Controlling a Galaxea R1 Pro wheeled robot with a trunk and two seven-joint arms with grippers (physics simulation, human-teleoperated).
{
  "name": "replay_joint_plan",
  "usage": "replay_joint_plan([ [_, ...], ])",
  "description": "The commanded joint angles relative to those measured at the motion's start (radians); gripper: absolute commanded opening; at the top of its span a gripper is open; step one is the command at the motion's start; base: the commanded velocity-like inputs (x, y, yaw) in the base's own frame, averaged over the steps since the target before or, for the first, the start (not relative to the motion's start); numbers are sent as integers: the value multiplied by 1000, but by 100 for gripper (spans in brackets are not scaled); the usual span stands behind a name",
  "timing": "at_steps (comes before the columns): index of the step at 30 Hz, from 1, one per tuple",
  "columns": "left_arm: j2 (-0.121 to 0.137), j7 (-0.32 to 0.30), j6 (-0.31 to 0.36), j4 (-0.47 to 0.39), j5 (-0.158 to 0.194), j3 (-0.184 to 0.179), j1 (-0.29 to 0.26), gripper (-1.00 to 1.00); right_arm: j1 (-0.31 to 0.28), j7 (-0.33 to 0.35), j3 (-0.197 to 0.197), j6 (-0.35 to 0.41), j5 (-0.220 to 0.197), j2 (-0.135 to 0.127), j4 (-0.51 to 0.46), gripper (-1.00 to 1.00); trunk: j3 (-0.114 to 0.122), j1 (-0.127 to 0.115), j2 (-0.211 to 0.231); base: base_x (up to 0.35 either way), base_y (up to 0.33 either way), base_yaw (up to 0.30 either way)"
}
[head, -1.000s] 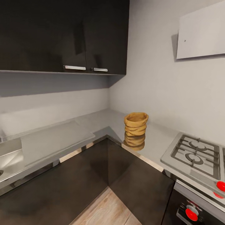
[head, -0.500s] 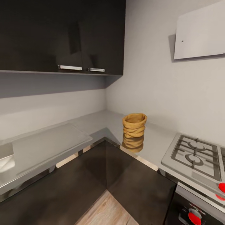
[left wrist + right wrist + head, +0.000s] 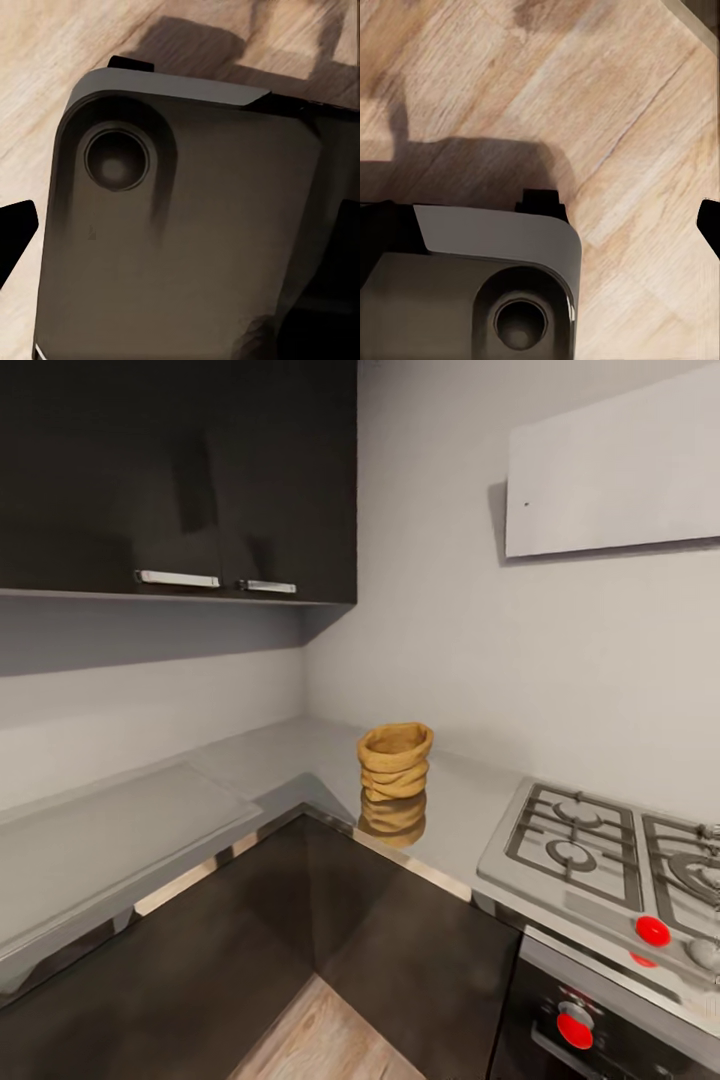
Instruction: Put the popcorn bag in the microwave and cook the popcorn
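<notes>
One bag stands upright on the countertop in the corner, its mirror image below it, with the hob near on one side and dark cabinets overhead. Both wrist views look down on the robot's base and wood floor; whether either claw is wide or narrow I cannot tell. Best now to roll close and square to the corner, then raise an arm to reach the bag.

the popcorn bag looked like matt crumpled paper; the countertop shone mirror-glossy; the floor was grained wood.
</notes>
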Motion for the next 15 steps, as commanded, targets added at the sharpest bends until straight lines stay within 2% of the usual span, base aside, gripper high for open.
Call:
replay_joint_plan([
  [1, -1, 0, -1, 0, 5, 6, 0, 100, -1, 2, -6, -6, 10, 0, 3, 100, 0, 0, -1, 0, 0, -224],
  [15, -1, 0, -1, 0, 4, 7, 0, 100, -1, 1, -6, -6, 10, -5, 3, 100, 8, 0, -1, 0, 34, -224],
])
